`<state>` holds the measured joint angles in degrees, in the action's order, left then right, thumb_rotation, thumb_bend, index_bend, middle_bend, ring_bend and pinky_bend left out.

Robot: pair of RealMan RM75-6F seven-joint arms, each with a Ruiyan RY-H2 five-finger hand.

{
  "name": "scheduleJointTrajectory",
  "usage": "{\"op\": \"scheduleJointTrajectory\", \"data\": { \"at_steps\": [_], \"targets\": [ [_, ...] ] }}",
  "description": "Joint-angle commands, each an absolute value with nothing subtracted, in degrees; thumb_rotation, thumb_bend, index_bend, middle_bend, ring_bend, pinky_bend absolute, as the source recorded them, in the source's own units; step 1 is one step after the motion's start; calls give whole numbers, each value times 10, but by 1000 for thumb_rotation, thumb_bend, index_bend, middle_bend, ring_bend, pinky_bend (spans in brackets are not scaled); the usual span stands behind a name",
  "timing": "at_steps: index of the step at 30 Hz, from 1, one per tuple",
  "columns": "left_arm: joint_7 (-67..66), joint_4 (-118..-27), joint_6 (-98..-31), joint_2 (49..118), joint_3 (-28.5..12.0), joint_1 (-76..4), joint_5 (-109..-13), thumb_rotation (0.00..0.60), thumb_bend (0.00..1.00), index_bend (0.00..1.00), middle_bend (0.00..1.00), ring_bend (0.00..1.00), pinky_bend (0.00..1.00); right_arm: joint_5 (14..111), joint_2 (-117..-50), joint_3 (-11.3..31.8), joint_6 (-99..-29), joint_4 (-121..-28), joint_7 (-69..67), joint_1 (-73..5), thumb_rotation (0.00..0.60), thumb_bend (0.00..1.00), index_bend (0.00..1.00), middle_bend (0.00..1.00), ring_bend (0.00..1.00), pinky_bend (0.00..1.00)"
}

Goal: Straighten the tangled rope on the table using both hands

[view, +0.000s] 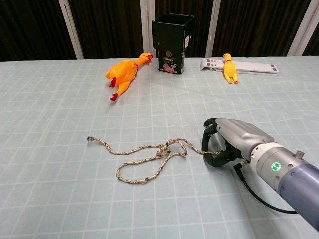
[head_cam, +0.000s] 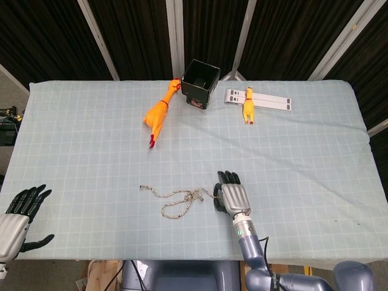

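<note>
The rope (view: 144, 158) lies on the checked cloth of the counter (head_cam: 91, 139), toward the near edge and a little left of centre. Its free end points left, a knotted tangle sits mid-length, and a loose loop curves toward the near side. The right hand (view: 234, 142) rests palm-down at the rope's right end, its fingers (view: 210, 134) curled down around the strand and holding it between thumb and fingers; the stretch of rope between the knot and the hand runs nearly straight. In the head view the same right hand (head_cam: 232, 195) sits just right of the tangle. The left hand (head_cam: 17, 218) shows only in the head view, at the near left corner of the counter, well apart from the rope, its fingers spread and holding nothing. At the far side of the counter stands a black box (head_cam: 200, 83), open at the top. A large rubber chicken (head_cam: 159, 115) lies just to its left, head toward the box. To the right, a small rubber chicken (head_cam: 248, 104) lies across a white flat strip (head_cam: 273, 102).
</note>
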<state>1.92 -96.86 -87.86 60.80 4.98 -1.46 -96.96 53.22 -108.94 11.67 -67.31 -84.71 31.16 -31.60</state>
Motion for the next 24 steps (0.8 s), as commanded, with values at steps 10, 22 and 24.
{"op": "scheduleJointTrajectory", "data": {
  "at_steps": [10, 22, 24],
  "targets": [
    [22, -968, -878, 607, 49, -15, -967, 600, 73, 86, 0, 0, 0, 553, -1078, 122, -682, -867, 304, -315, 600, 468, 639, 169, 0, 0],
    [0, -1000, -858, 600, 49, -23, -961, 600, 75, 97, 0, 0, 0, 570, -1008, 143, -693, -942, 293, -311, 600, 468, 639, 169, 0, 0],
    [-14, -1017, -849, 596, 47, -30, -961, 600, 76, 100, 0, 0, 0, 571, -995, 145, -692, -954, 290, -310, 600, 467, 639, 169, 0, 0]
  ]
}}
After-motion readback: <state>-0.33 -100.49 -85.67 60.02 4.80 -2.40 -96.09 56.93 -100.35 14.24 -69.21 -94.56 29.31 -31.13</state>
